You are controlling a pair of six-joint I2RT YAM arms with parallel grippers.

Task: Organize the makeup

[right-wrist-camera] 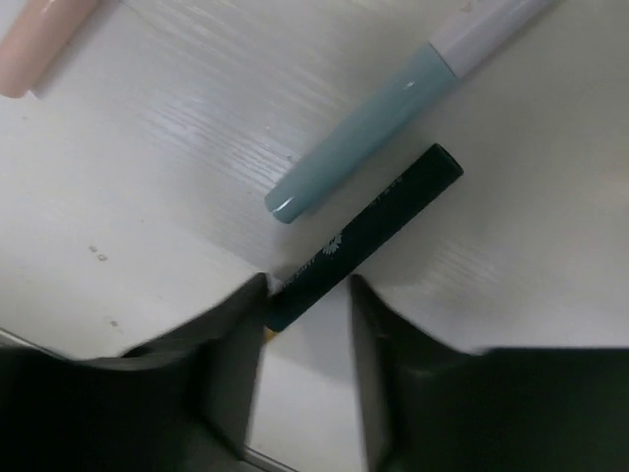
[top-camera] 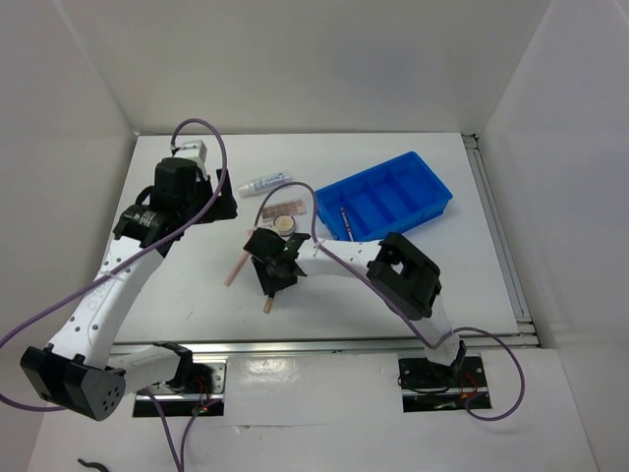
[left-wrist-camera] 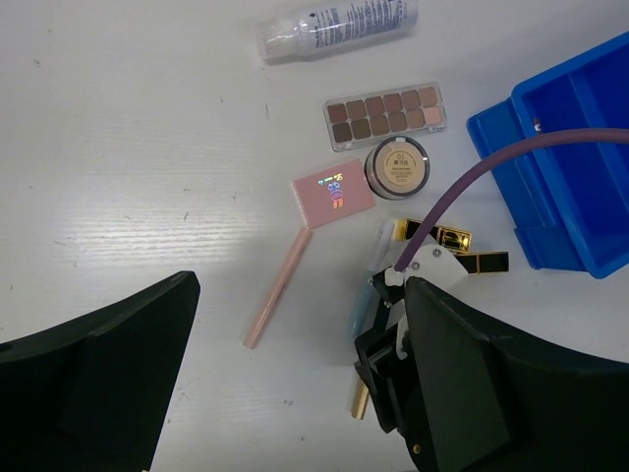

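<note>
Fingers (right-wrist-camera: 234, 339) of the right gripper (right-wrist-camera: 307, 305) stand apart astride one end of the dark pencil (right-wrist-camera: 373, 231), flat on the table (right-wrist-camera: 147, 197). We judge a pinch there could swing it against the pale blue pen (right-wrist-camera: 359, 138) just beside. The left gripper (left-wrist-camera: 300, 315) hangs open.

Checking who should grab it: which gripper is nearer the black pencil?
Right. The right gripper straddles one end of the black pencil, a finger on either side. The left gripper hovers farther back and to the left, well away from it.
</note>
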